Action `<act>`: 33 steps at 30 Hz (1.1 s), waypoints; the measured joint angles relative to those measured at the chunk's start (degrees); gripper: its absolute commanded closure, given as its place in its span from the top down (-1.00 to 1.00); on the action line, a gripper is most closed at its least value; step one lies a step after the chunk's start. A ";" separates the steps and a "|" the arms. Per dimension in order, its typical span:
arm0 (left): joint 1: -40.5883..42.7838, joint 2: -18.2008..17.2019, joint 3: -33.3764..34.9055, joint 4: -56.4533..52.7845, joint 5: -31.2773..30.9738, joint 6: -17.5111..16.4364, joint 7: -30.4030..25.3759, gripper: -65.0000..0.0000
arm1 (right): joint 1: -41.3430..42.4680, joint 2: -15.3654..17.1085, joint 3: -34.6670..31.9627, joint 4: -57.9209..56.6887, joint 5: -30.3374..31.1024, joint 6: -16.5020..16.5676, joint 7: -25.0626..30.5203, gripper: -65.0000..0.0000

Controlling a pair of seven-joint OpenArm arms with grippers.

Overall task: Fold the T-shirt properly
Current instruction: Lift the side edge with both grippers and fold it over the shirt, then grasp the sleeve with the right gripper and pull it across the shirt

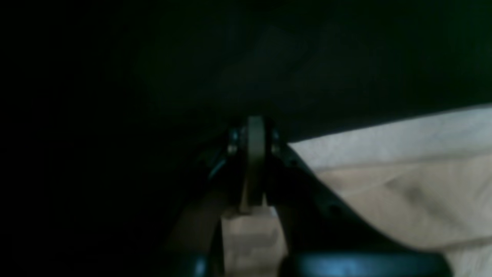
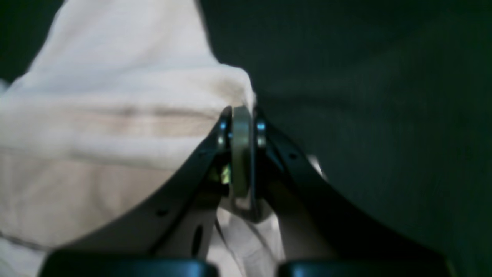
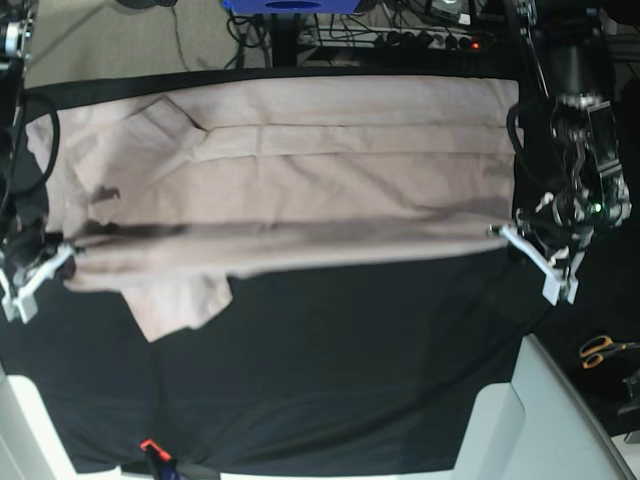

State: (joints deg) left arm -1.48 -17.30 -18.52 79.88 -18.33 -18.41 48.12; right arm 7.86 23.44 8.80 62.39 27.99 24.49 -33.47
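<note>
Left gripper (image 1: 254, 138) and right gripper (image 2: 241, 127) each pinch a T-shirt (image 3: 330, 180) edge; keep the cloth between the fingers taut and level.

A black cloth (image 3: 330, 370) covers the table. Behind it lies pale floor (image 3: 110, 40) with tangled cables (image 3: 400, 35). Orange-handled scissors (image 3: 600, 350) sit off to one side.

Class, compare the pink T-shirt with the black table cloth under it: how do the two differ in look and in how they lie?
The T-shirt is pale pink; the table cloth is black. The T-shirt is creased and partly lifted along its near edge, pinched at either end by the left gripper and the right gripper; the table cloth lies flat, ungripped. The T-shirt covers only the far part; the table cloth reaches beyond it. Both are soft fabric.
</note>
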 measured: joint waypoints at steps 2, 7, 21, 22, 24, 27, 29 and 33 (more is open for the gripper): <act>2.14 -0.07 -0.09 1.95 -0.15 0.02 0.35 -1.00 | -0.96 -0.31 0.68 0.22 -0.02 0.02 -1.42 -1.00; 7.17 0.85 -0.11 2.71 0.50 0.09 0.83 -1.00 | -3.45 -1.75 1.40 0.39 -0.17 -0.46 -2.82 -0.99; 9.55 1.70 -0.50 2.78 0.46 0.22 0.59 -1.00 | -4.02 -4.55 7.26 16.59 -4.15 0.04 -10.16 0.29; 9.53 1.70 -0.50 2.78 0.46 0.22 0.59 -1.00 | -1.53 -4.52 5.66 14.03 -5.84 0.15 -9.90 0.29; 9.60 1.73 -0.42 2.78 0.48 0.22 0.61 -1.00 | 4.42 -4.42 0.61 6.58 -8.96 0.13 -7.32 0.29; 9.55 1.79 -0.11 2.78 0.46 0.24 0.57 -1.00 | 12.09 -5.09 -6.32 -6.97 -11.06 0.92 3.06 0.29; 9.57 1.75 -0.13 2.78 0.46 0.24 0.59 -1.00 | 15.78 -5.33 -9.77 -16.50 -13.20 0.44 6.93 0.29; 9.57 1.84 -0.50 2.80 0.31 0.22 0.59 -1.00 | 21.57 -4.72 -15.26 -34.10 -13.57 -0.07 16.44 0.29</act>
State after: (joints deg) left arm 8.10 -15.46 -19.03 82.67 -18.02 -18.20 48.71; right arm 29.43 18.72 -6.46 28.29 14.41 24.43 -17.04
